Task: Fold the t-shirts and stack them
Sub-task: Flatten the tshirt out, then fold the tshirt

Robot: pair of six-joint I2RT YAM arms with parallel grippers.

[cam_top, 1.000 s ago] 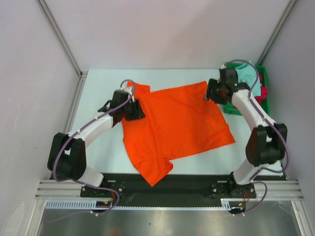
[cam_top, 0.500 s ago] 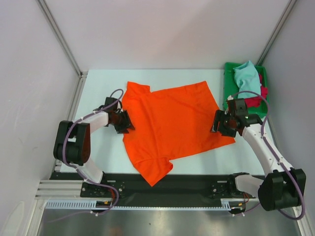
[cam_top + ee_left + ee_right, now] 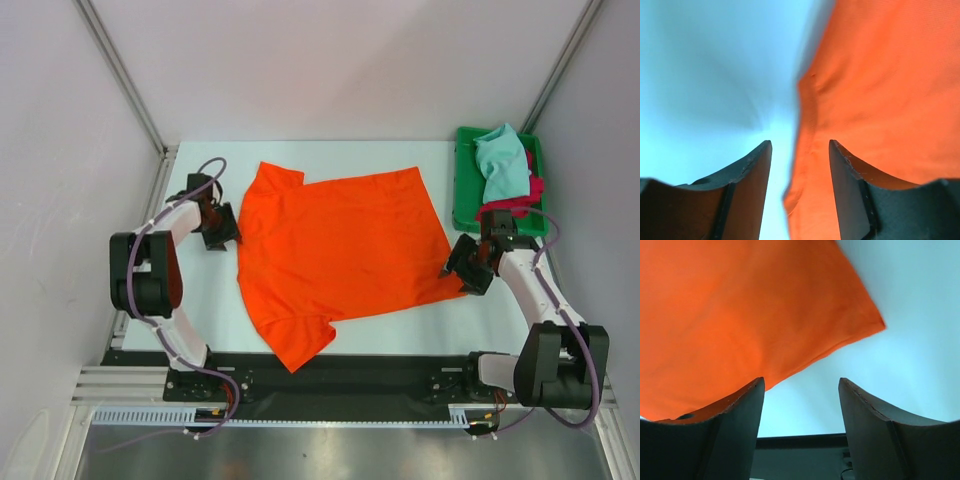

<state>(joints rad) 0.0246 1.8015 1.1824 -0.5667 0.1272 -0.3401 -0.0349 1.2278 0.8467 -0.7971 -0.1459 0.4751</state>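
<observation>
The bright orange t-shirt (image 3: 335, 250) lies spread flat in the middle of the pale table (image 3: 205, 300). My left gripper (image 3: 222, 228) sits at its left edge, open. In the left wrist view that hem (image 3: 805, 165) lies on the table between the parted fingers of the left gripper (image 3: 799, 147), not pinched. My right gripper (image 3: 462, 268) hovers open at the shirt's near right corner. In the right wrist view bare table shows between the fingers of the right gripper (image 3: 801, 382), with the orange cloth (image 3: 740, 315) just beyond. A light teal t-shirt (image 3: 503, 165) and a crimson one (image 3: 520, 205) lie bunched in the tray.
The green plastic tray (image 3: 460, 190) stands at the back right, close behind my right arm. White enclosure walls and metal posts (image 3: 125, 85) bound the table. A black base rail (image 3: 380, 375) runs along the near edge, and one orange sleeve (image 3: 295, 350) reaches it.
My right gripper came from the shirt's far right corner down to its near right corner. My left gripper slid off the cloth to its left edge. The shirt shifted slightly left.
</observation>
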